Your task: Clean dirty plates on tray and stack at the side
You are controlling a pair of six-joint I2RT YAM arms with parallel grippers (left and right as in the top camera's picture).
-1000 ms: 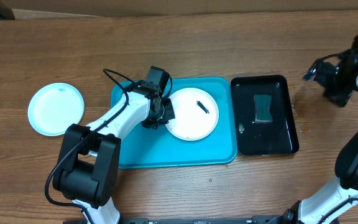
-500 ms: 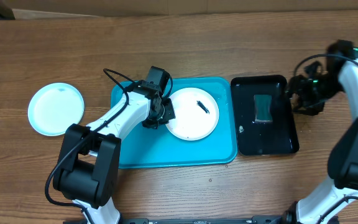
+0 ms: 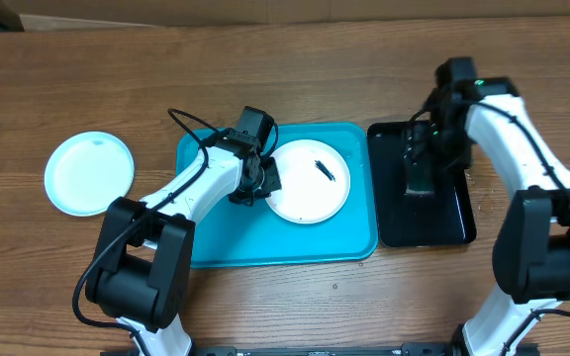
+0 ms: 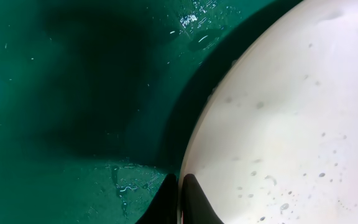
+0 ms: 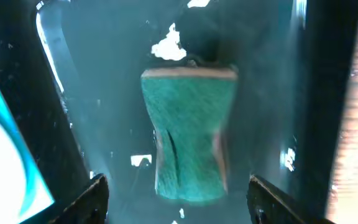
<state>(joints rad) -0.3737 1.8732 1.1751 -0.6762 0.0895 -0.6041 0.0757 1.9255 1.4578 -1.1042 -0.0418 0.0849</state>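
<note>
1. Two plates are in view – a white plate (image 3: 305,195) lying on the turquoise tray (image 3: 265,242) and a pale plate (image 3: 89,173) alone on the table (image 3: 364,79), well to the left. Whether more plates lie under the pale one cannot be told.
2. One dark smear (image 3: 324,169) marks the white plate. One green sponge (image 5: 188,137) sits in the one black tray (image 3: 453,222), which stands just beside the turquoise tray's right edge. Two arms work the scene.
3. One second earlier the right arm hung over the table's far right corner. It has since swung left, and the right gripper (image 5: 178,190) now hovers over the black tray. Its jaws are spread, one on each side of the sponge, and touch neither side.
4. The left gripper (image 4: 181,194) has not moved in that time. Its fingers are pressed together on the white plate's left rim, low over the turquoise tray's floor. Both plates lie where they did.
5. The turquoise tray's long axis runs left to right, at the table's middle. The black tray and the sponge both lie lengthwise from far to near. The smear slants from far left to near right – a short stroke in the far-right part of the white plate.
</note>
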